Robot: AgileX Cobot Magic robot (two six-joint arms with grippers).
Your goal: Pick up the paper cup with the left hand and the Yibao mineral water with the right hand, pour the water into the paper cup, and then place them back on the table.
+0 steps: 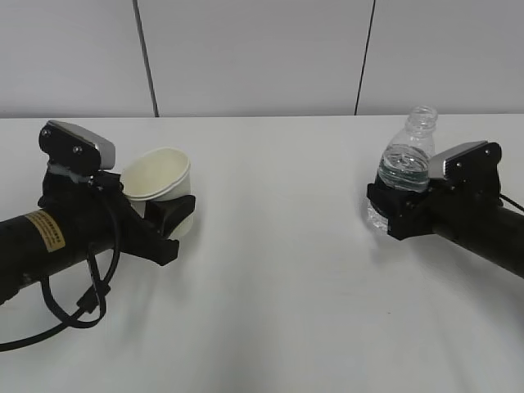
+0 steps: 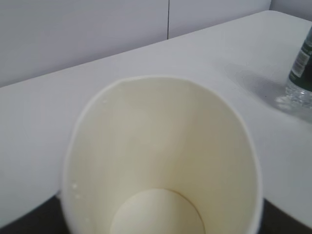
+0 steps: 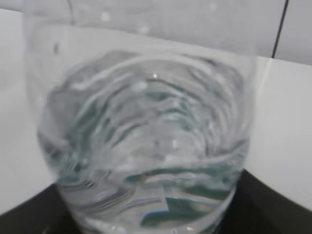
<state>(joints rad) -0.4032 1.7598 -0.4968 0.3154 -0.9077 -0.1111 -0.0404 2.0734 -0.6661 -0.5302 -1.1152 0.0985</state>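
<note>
Gripping firmly before lifting matters; left fingers (image 1: 173, 217) clamp the paper cup (image 1: 160, 187); right fingers (image 1: 385, 209), at three o'clock, clasp the Yibao mineral water (image 1: 408, 160).

In the exterior view the left hand (image 1: 168, 225) covers the lower part of the paper cup (image 1: 157, 176), so it is not clear if the cup base touches the table (image 1: 278, 270). The right hand (image 1: 391, 211) hides the label and middle of the Yibao mineral water (image 1: 407, 160). In the left wrist view the cup is cut by the bottom edge, and the bottle by the right edge. The right wrist view is blurred; the bottle fills it and both its top and base are cut off.
</note>
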